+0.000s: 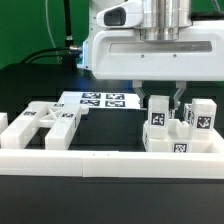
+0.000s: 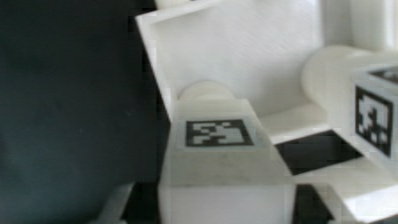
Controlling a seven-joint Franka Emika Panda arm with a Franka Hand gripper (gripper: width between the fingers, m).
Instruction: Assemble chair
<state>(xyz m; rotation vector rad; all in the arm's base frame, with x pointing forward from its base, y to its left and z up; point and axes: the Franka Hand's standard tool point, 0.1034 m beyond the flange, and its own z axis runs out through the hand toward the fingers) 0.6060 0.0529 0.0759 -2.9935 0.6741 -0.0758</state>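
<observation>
The chair is in loose white tagged parts. A cube-ended leg [image 1: 158, 116] stands upright on a chair slab assembly [image 1: 181, 143] at the exterior view's right, with a second tagged leg [image 1: 201, 115] beside it. My gripper [image 1: 160, 99] hangs straight above the first leg, with one finger on each side of its top. In the wrist view the leg [image 2: 217, 135] runs between my fingers [image 2: 128, 205], and the gripper [image 2: 221, 214] is closed on it. A cut-out frame [image 1: 45, 123] lies at the exterior view's left.
The marker board [image 1: 101, 100] lies flat behind the parts, under the arm. A long plain white border rail [image 1: 100, 160] runs along the front. A small white block [image 1: 3, 122] sits at the far left edge. Green wall and cables stand behind.
</observation>
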